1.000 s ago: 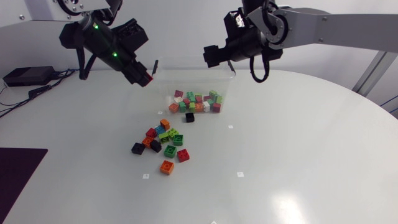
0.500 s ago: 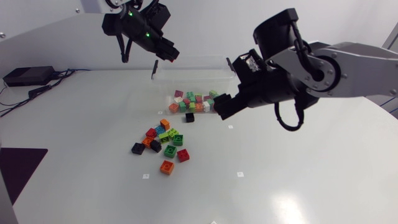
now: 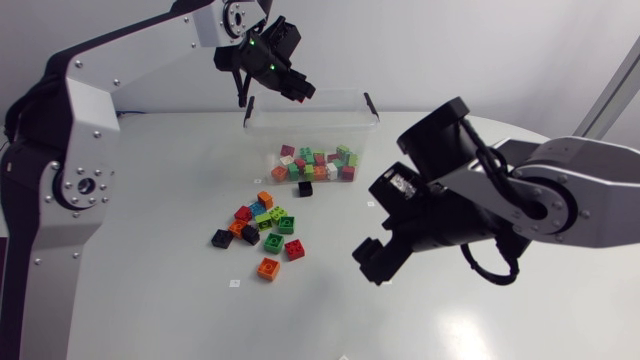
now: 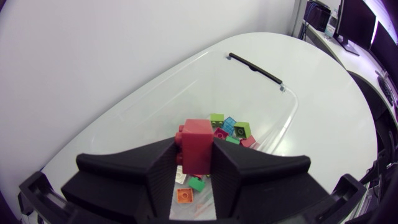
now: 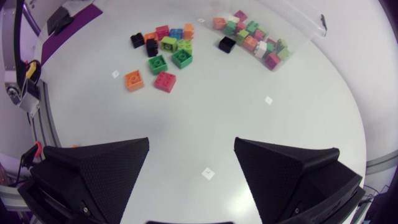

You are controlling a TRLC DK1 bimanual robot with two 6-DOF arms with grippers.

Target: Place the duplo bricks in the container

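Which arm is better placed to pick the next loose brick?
Right. The right tool is open near the loose pile; the left tool is shut on a red brick above the container.

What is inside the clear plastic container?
In the clear plastic container red, green, orange and white duplo bricks lie along the front wall. In the left wrist view the left claw and its red duplo brick cover some.

Left gripper [image 4: 194,153]: matte black | held brick [image 4: 198,144]: red | container [image 3: 312,104]: clear, black rim bar | bricks inside [image 3: 315,165]: red, green, orange, white, pink | loose bricks [image 3: 268,268]: orange, red, green, black, blue | table [image 3: 150,220]: white | right gripper [image 5: 191,143]: matte black | left arm [image 3: 110,60], right arm [image 3: 590,190]: silver-grey, black joints
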